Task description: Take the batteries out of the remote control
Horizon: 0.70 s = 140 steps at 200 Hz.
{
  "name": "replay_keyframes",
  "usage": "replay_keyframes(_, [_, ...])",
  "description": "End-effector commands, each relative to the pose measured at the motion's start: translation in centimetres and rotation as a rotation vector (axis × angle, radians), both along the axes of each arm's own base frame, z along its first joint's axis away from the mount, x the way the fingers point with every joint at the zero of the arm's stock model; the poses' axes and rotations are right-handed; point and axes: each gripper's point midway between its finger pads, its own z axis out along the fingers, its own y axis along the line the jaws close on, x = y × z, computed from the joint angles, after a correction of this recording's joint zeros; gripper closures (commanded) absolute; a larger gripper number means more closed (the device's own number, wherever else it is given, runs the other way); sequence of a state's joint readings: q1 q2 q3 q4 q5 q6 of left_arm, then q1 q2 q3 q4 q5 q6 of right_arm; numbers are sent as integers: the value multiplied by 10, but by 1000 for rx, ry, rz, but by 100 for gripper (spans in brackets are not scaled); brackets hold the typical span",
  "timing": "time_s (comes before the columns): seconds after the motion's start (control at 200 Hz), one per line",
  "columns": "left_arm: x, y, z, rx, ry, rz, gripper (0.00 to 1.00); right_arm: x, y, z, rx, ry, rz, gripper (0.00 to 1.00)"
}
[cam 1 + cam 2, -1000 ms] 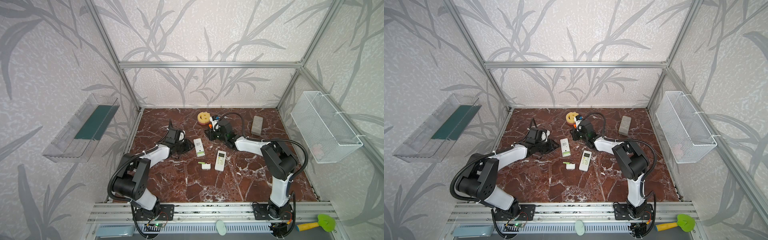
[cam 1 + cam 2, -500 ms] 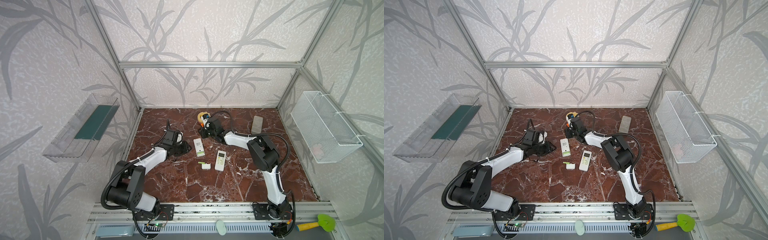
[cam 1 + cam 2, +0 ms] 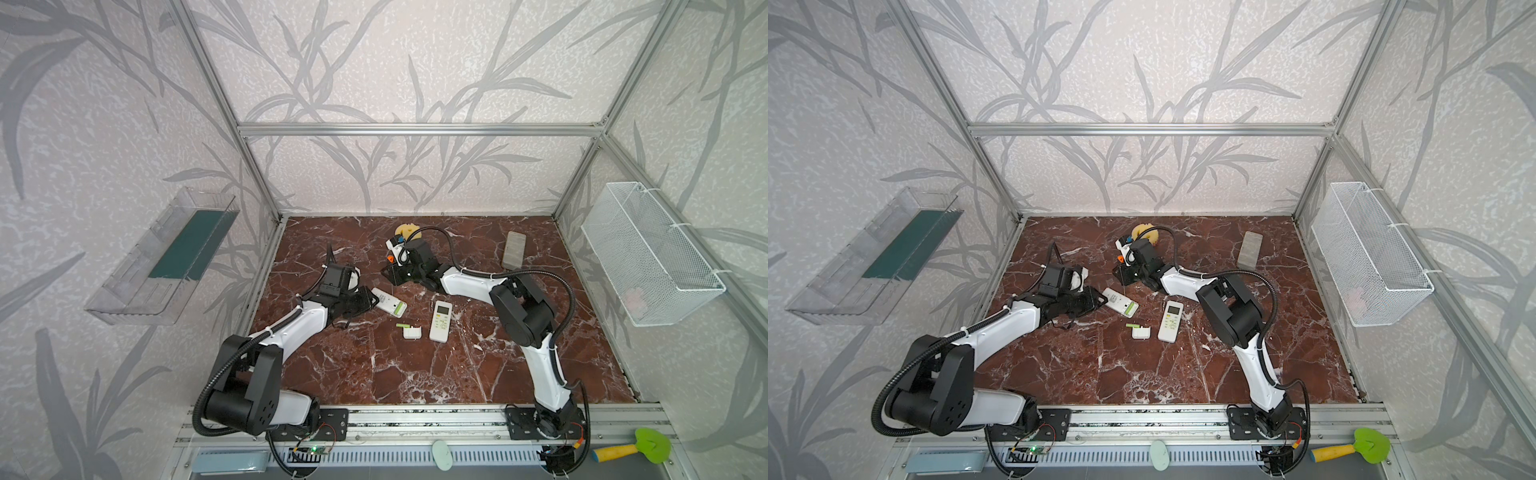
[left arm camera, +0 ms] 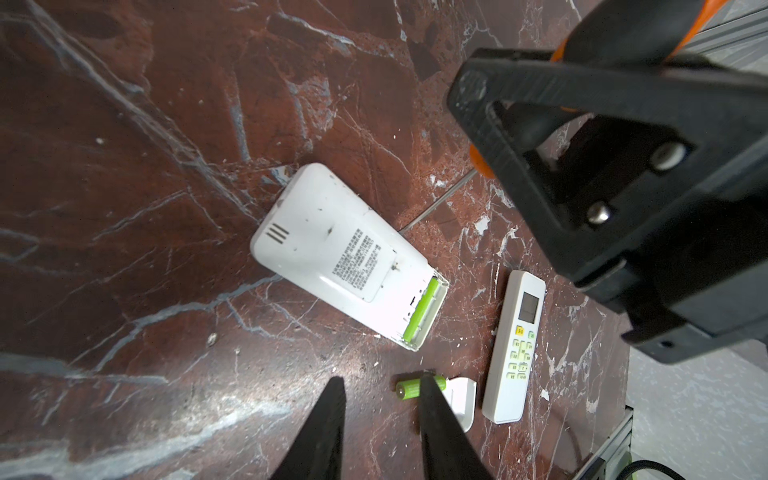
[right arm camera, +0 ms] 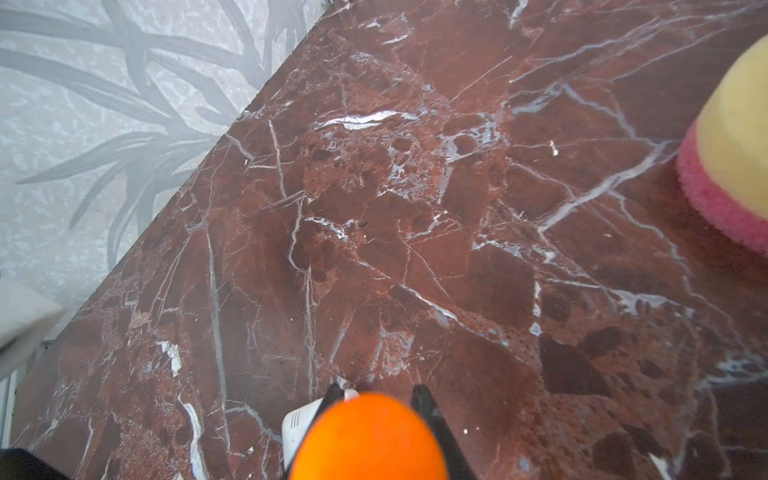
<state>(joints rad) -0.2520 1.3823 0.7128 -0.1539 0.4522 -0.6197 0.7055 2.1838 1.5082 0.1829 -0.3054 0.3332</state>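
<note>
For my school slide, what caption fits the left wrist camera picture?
A face-down remote with one green battery still inside; another battery lies loose beside a second remote.

The left arm [image 3: 291,328] reaches low from its base at the near rail toward the table's middle, and the left gripper [image 4: 380,384] shows two dark fingers set a little apart with nothing between them. The right arm [image 3: 469,284] folds at a raised elbow and stretches far inward, its right gripper [image 5: 376,395] clamped on an orange handle.
</note>
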Motion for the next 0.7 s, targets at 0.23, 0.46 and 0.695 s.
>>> replay_keyframes(0.23, [12, 18, 2, 86, -45, 53, 59, -2, 2, 46, 40, -75, 7, 100])
replay_keyframes(0.46, [55, 2, 4, 44, -32, 33, 63, -5, -30, 67, 4, -112, -112, 100])
replay_keyframes(0.695, [97, -11, -23, 36, 21, 36, 66, -36, -54, 55, -6, -77, -184, 100])
